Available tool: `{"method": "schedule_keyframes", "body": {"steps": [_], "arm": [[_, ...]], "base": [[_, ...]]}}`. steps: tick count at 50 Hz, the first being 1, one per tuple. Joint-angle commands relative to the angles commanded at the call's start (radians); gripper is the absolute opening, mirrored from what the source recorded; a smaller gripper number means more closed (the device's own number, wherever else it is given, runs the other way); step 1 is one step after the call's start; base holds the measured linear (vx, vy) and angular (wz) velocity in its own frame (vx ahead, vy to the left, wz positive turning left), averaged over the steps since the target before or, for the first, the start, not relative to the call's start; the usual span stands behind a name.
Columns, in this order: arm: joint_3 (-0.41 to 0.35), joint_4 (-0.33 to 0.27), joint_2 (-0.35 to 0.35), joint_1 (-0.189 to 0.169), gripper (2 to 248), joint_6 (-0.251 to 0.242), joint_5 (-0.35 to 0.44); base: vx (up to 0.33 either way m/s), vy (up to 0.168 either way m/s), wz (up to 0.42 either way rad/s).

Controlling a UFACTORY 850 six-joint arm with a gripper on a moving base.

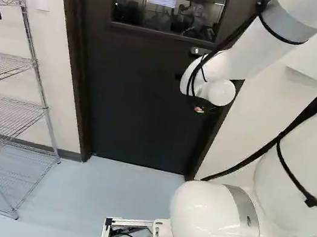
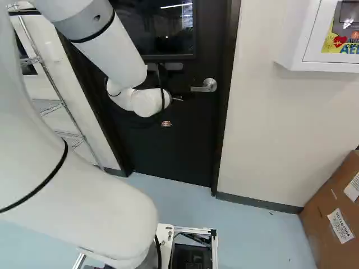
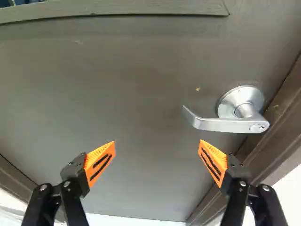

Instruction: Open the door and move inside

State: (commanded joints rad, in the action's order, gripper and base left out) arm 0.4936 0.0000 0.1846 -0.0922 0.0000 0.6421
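The dark door with a window in its upper half stands shut in its frame, ahead of the arm. In the right base view the gripper is largely hidden behind the arm's wrist, left of and lower than the silver lever handle. The wrist view shows the gripper with its two orange-padded fingers wide apart and nothing between them. Ahead of the fingers and off to one side, the handle stands out from the door, its lever pointing toward the door's middle. Neither finger appears to touch it.
A wire shelf stands left of the door. On the wall to the right hangs a white cabinet, with a cardboard box on the floor below. Pale blue floor lies between base and door; the door frame edges the doorway.
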Motion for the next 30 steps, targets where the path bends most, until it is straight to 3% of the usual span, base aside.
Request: {"method": "schedule_keyframes", "body": {"steps": [30], "arm": [[0.055,0.000,0.013,-0.019,247,0.000,0.000]], "base": [[0.000,0.000,0.000]]}}
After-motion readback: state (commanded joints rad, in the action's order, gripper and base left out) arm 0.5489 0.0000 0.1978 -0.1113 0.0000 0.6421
